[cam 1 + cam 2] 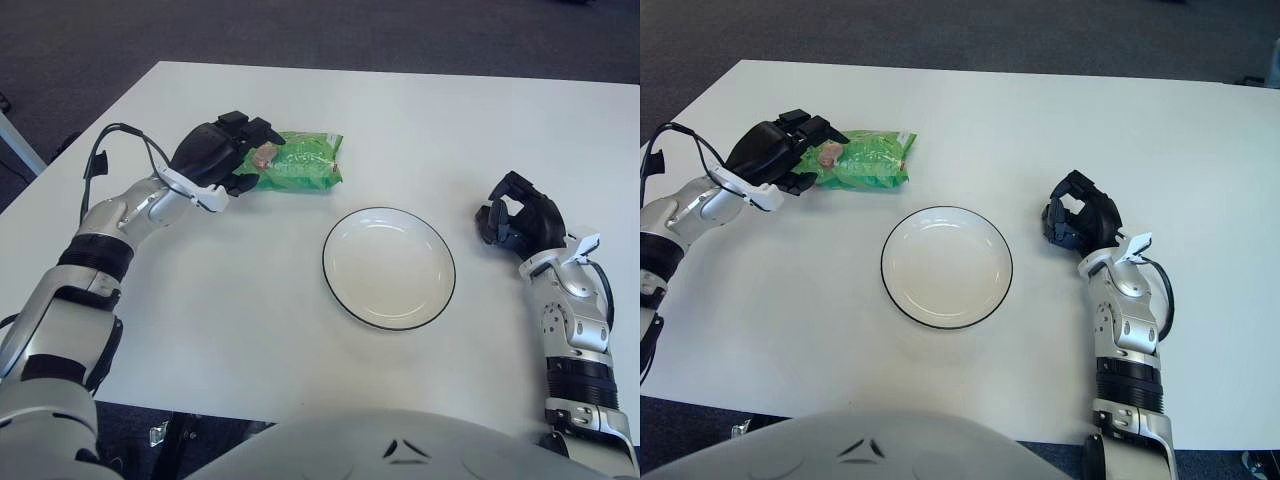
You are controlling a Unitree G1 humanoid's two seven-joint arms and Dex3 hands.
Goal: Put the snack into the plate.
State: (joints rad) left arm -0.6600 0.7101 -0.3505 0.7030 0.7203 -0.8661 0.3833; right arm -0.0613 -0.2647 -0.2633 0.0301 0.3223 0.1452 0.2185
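I am reaching my half-open left hand [222,155] over the near end of the green snack packet [300,162], which is lying on the table [250,300] up-left of the empty plate [388,267], to grip there so I can carry it across. My right hand [518,220] is idling right of the plate, fingers curled around nothing.

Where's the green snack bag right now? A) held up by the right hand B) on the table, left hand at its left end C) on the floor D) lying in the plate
B: the green snack bag lies on the table beyond the plate, with the left hand half open at its left end; the right hand shows right of the plate, holding nothing.
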